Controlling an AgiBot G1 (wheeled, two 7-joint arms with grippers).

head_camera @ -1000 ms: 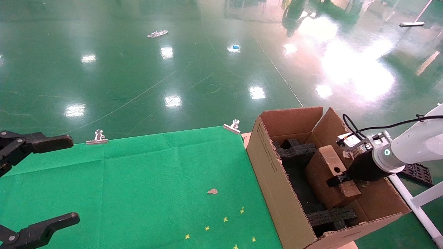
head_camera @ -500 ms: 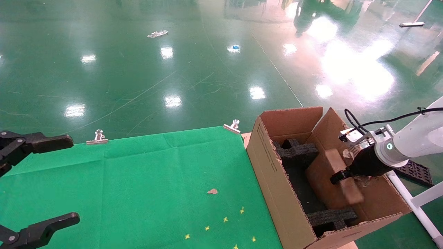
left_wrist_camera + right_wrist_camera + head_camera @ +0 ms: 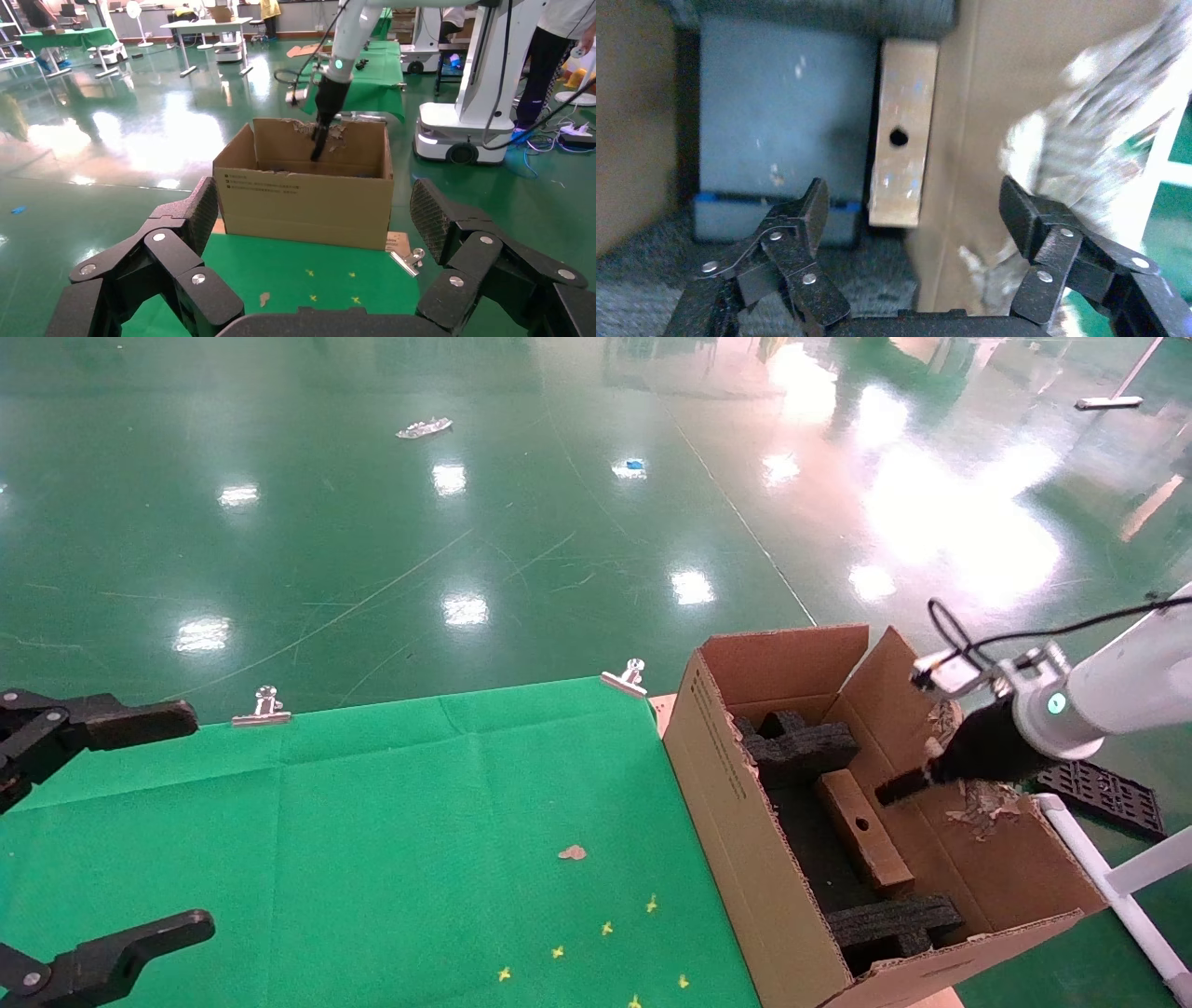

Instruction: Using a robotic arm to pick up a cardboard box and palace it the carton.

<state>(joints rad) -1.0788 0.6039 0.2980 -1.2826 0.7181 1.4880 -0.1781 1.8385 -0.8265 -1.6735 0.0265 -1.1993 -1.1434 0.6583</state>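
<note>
Right gripper of robotic arm hangs above carton, jaws spread, empty. Cardboard box lies inside, at gripper's 7 o'clock, wedged between 2 foam inserts for snug fit; placement looks done. Left gripper parked wide apart over green cloth.

Looked out past the table over a glossy green floor, scuffed with pale scratches and spotted with white patches of glare. Noted a grey scrap and a small blue bit lying far beyond the table. Found two metal clips pinning green cloth at the table's far edge. Spotted a white pipe frame and a black grid tray just right of the table. Made out, well beyond the table, a green-covered bench, white desks and a standing fan.
</note>
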